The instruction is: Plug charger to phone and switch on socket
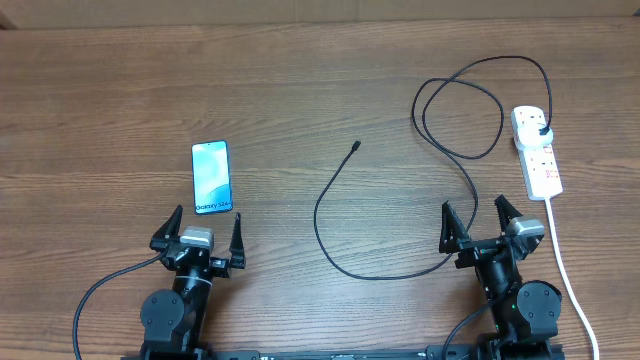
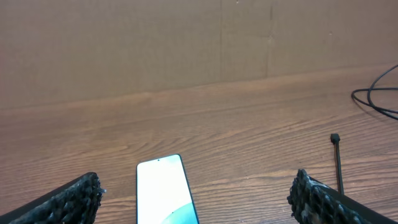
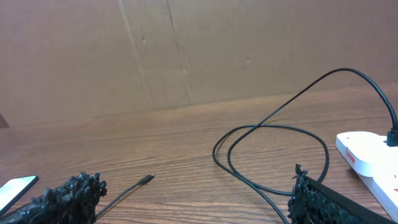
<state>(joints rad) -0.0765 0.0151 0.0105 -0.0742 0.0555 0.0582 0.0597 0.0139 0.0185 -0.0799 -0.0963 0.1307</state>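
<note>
The wooden desk (image 1: 300, 80) carries everything. Both tools stand spread wide and empty, the left tool (image 1: 207, 218) just on the robot's side of the phone (image 1: 211, 177) and the right tool (image 1: 473, 205) well to the phone's right. The charger (image 1: 317, 212) loops right of the phone, its connector tip (image 1: 357, 146) lying loose and apart from it, its plug (image 1: 543, 130) seated in the white socket (image 1: 540, 165) farthest right of the phone.

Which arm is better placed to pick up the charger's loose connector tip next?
Right, probably. The connector tip lies between the arms, slightly nearer the right gripper. The left gripper, also open and empty, has the phone directly ahead and could steady it.
</note>
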